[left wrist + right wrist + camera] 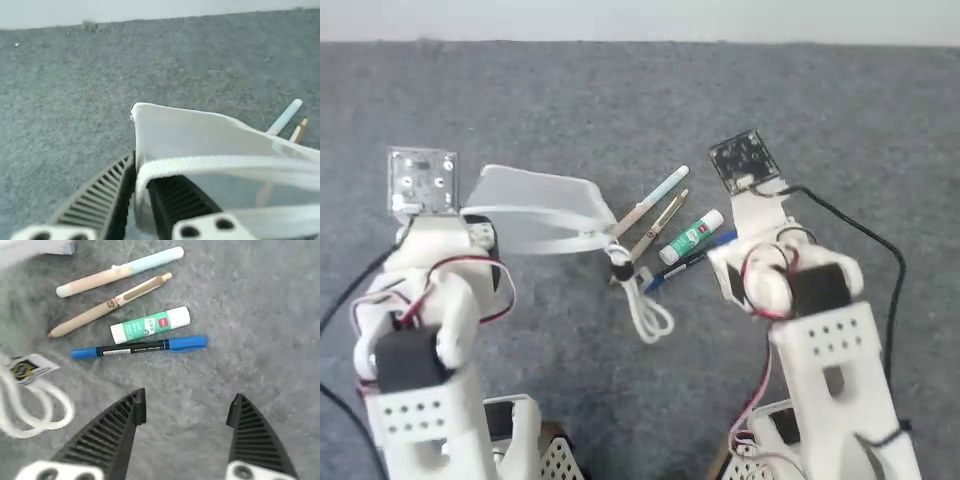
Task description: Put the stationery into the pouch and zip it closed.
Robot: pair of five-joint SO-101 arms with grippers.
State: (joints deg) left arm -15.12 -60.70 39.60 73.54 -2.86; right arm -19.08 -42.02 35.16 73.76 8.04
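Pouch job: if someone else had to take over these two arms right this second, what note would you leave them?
Left end effector: shut on one edge of the pouch.
Right end effector: open and empty, above the table near the blue pen.
Stationery: pastel pen, tan pen, glue stick and the blue pen lie side by side on the table beside the pouch, all outside it.
Done: pouch gripped.
Left: put all four items in, then zip the pouch closed.

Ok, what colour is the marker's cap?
Blue; the marker shows best in the right wrist view.
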